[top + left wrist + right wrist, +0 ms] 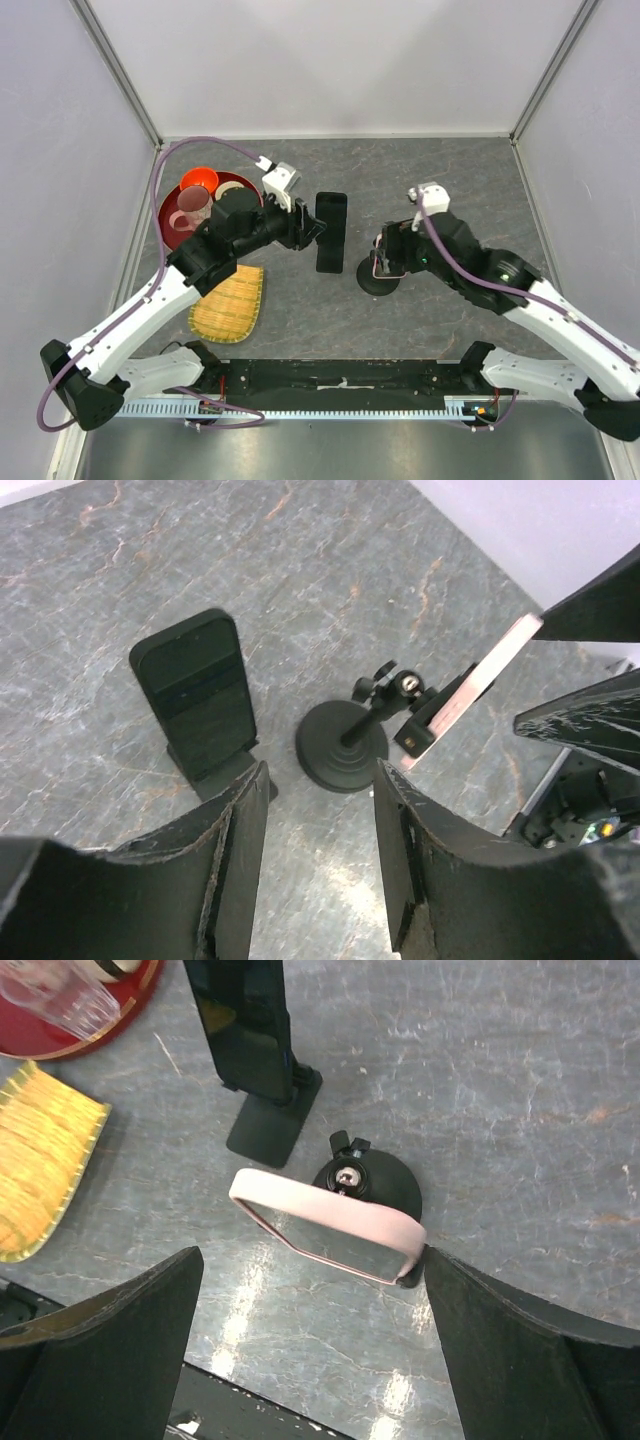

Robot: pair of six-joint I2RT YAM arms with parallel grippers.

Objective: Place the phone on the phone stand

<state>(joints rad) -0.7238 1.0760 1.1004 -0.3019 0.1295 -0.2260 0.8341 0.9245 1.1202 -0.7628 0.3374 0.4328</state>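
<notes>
Both open, empty: left gripper (322, 770), right gripper (312, 1260); phone (470, 685) on stand (388, 1186); black slab (195, 695), perhaps charger, beside.

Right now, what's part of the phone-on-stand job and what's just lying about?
Job: phone, pink-edged, sitting on the round stand; right gripper, open around the phone.

Lying about: black slab on a foot, use unclear; red tray; pink cup; orange cup; woven mat.
</notes>
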